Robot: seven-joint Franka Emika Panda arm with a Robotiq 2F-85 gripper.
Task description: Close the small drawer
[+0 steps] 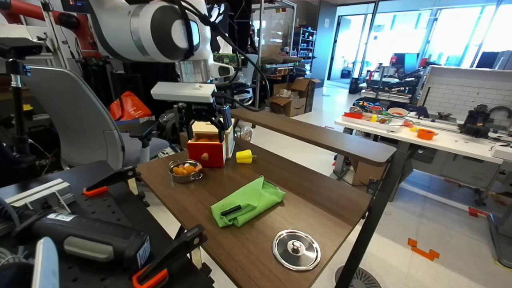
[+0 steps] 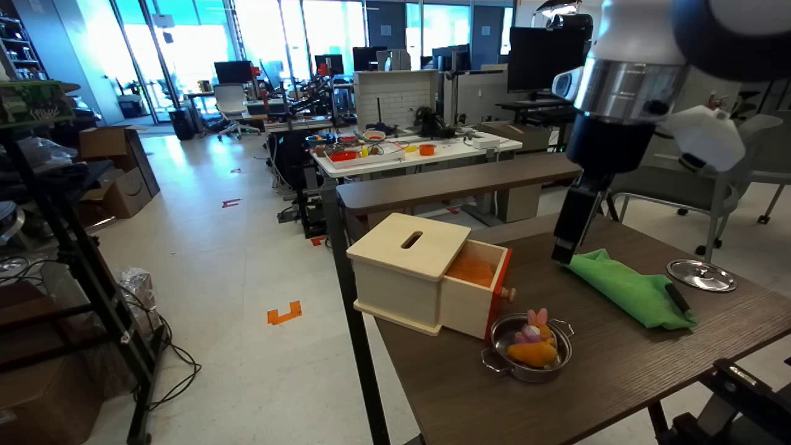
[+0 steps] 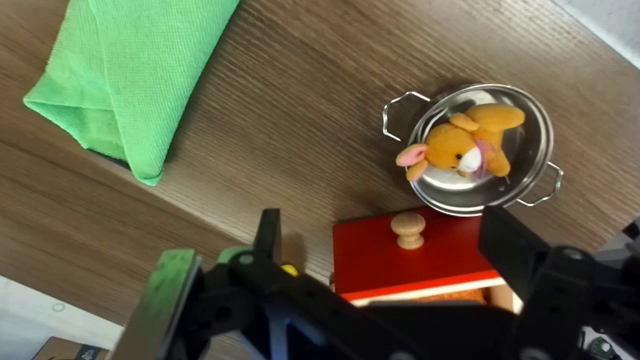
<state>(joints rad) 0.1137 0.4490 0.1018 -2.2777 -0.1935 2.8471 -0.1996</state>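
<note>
Small drawer [image 3: 372, 260] partly behind pincer [image 3: 384, 225], wrist view

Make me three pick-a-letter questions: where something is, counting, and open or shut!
1. Compared with the shiny round metal pot, the orange plush animal is: A. beneath; B. beside; C. inside.
2. How many silver wire handles has the pot? A. one; B. two; C. four.
3. The red-fronted wooden drawer is: A. partly open; B. shut; C. upside down.

1 C: the wrist view shows it in there.
2 B: that view shows one on each side.
3 A: it juts from the pale wooden box.
</note>
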